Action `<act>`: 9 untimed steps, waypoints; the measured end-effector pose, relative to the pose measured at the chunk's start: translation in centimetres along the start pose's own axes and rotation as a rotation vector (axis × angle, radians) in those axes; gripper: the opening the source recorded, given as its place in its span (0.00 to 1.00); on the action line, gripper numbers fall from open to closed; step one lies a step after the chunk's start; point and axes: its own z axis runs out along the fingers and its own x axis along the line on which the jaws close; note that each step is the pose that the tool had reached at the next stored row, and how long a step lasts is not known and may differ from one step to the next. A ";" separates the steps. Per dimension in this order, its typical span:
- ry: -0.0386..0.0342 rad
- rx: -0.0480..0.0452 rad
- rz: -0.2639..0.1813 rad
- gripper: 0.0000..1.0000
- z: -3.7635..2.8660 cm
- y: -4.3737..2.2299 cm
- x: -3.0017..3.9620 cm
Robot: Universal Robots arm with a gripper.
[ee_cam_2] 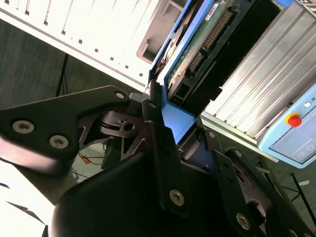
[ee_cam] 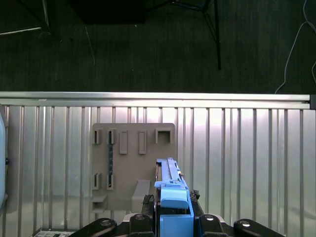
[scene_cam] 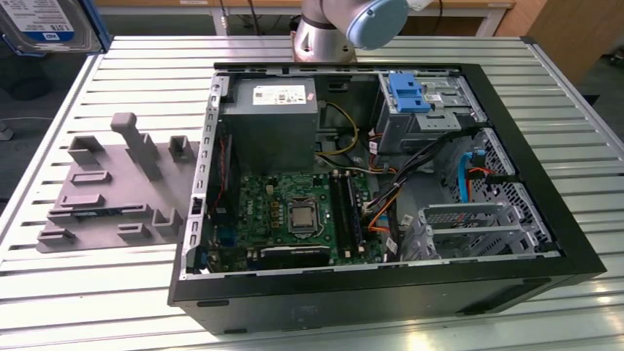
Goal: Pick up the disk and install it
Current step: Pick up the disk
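Observation:
The disk (scene_cam: pixel 44 25) hangs high at the exterior view's far left, above the table's corner: a silver drive with a white-and-blue label in a blue carrier frame. In the second wrist view its green circuit-board side (ee_cam_2: pixel 197 44) and blue carrier show between the black fingers (ee_cam_2: pixel 158 148), and my gripper (ee_cam_2: pixel 173 133) is shut on the carrier's end. The first wrist view looks down along the disk (ee_cam: pixel 170 190), edge-on in my gripper (ee_cam: pixel 173 219). Below it lies the grey fixture block (ee_cam: pixel 133 168).
An open computer case (scene_cam: pixel 546 241) lies on the slatted metal table (scene_cam: pixel 98 292), with a motherboard, a power supply and a blue bracket (scene_cam: pixel 407 91) at its drive bay. The grey fixture block (scene_cam: pixel 117 183) sits beside the case. A control pendant with a red button (ee_cam_2: pixel 294 120) lies nearby.

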 end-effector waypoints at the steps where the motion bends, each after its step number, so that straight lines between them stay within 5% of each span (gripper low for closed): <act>1: 0.0000 0.0001 0.000 0.36 0.00 0.00 0.06; 9: 0.0000 0.0002 0.000 0.36 0.01 0.01 0.52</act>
